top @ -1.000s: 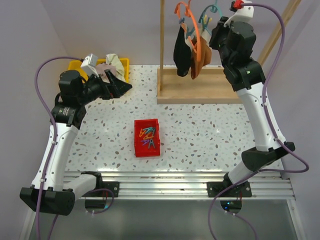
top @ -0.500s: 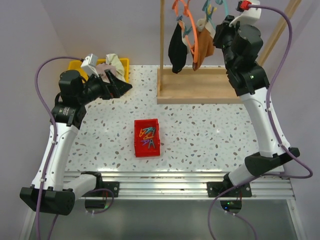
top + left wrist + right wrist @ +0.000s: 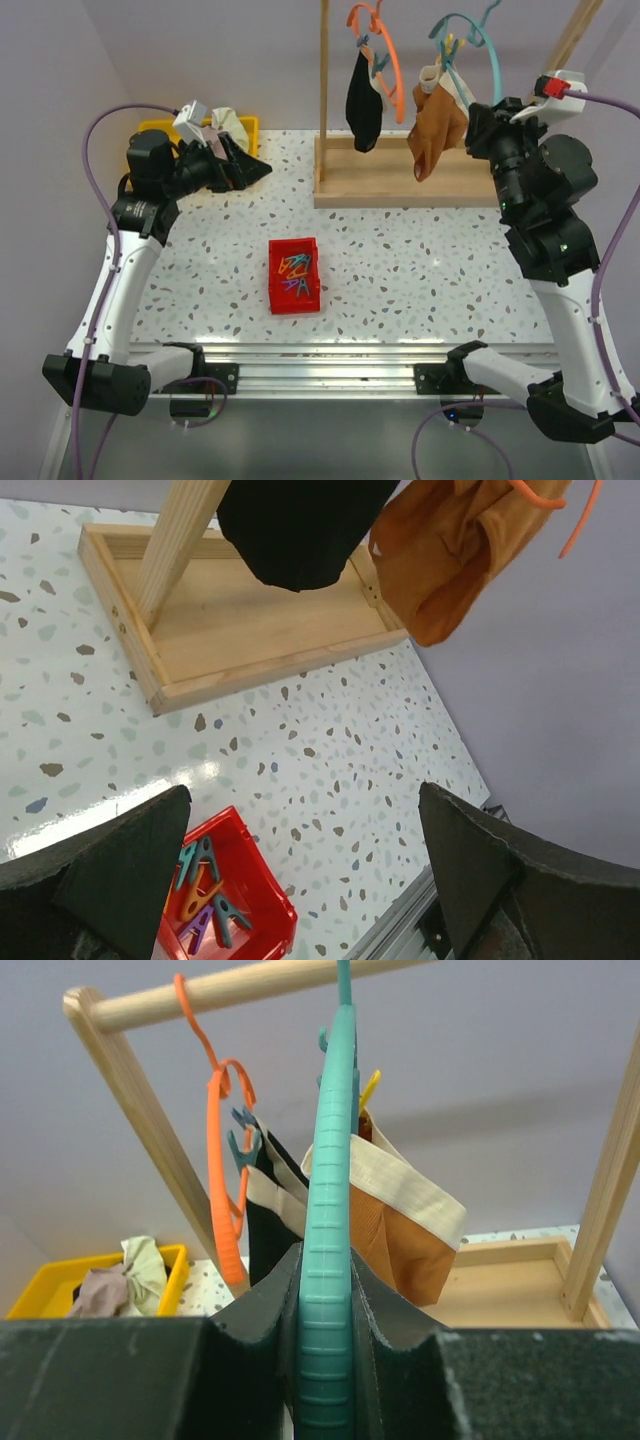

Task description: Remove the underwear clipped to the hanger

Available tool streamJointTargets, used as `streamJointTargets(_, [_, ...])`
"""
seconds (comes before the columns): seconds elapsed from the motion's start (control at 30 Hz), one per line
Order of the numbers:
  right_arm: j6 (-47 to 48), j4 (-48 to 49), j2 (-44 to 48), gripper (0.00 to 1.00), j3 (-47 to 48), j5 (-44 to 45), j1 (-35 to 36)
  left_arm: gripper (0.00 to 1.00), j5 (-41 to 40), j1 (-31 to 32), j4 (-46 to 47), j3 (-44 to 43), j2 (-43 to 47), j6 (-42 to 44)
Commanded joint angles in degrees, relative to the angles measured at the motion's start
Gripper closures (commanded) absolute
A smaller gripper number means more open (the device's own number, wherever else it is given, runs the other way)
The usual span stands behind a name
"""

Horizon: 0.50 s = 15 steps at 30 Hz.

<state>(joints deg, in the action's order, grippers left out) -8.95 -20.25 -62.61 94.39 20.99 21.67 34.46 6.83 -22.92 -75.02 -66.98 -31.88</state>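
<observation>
The rust-brown underwear (image 3: 435, 135) with a cream waistband hangs clipped to a teal hanger (image 3: 478, 40). My right gripper (image 3: 482, 118) is shut on that hanger's shoulder end, which stands edge-on between the jaws. The brown underwear (image 3: 400, 1230) hangs just beyond the jaws. The black underwear (image 3: 363, 95) hangs from an orange hanger (image 3: 385, 55) further left, near the rack post. My left gripper (image 3: 245, 165) is open over the table's back left, facing the rack; the black (image 3: 300, 530) and brown (image 3: 460, 560) garments show above its empty jaws (image 3: 300, 870).
The wooden rack base (image 3: 400, 185) lies under the garments. A red bin (image 3: 295, 275) of coloured clips sits mid-table. A yellow bin (image 3: 150, 128) with a pale cloth bundle (image 3: 228, 125) stands at the back left, behind the left gripper.
My right arm has swung right, carrying the teal hanger and brown underwear away from the orange hanger. The left arm has shifted slightly.
</observation>
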Motion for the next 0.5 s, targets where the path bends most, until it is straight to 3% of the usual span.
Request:
streamJointTargets(0.0, [-1.06, -3.10, 1.17, 1.00, -2.45, -0.69, -0.14, 0.00, 4.12, 0.99, 4.71, -3.37, -1.04, -0.29])
streamJointTargets(0.1, [-3.26, -6.63, 5.20, 1.00, -5.34, 0.36, -0.05, 0.00, 9.03, 1.52, 7.35, -2.32, -1.40, -2.39])
streamJointTargets(0.3, [-12.65, -20.33, 14.78, 1.00, -15.79, -5.87, -0.14, 0.00, 20.81, 5.73, 12.81, 3.56, -2.36, -5.56])
streamJointTargets(0.4, [-14.94, -25.25, 19.71, 1.00, -18.62, -9.91, -0.05, 0.00, 22.93, 10.56, 8.79, 3.13, -4.46, -4.16])
streamJointTargets(0.47, [-15.39, -27.11, 22.17, 1.00, -19.33, -13.50, -0.14, 0.00, 19.62, 13.28, 6.32, 2.43, -4.83, -4.24])
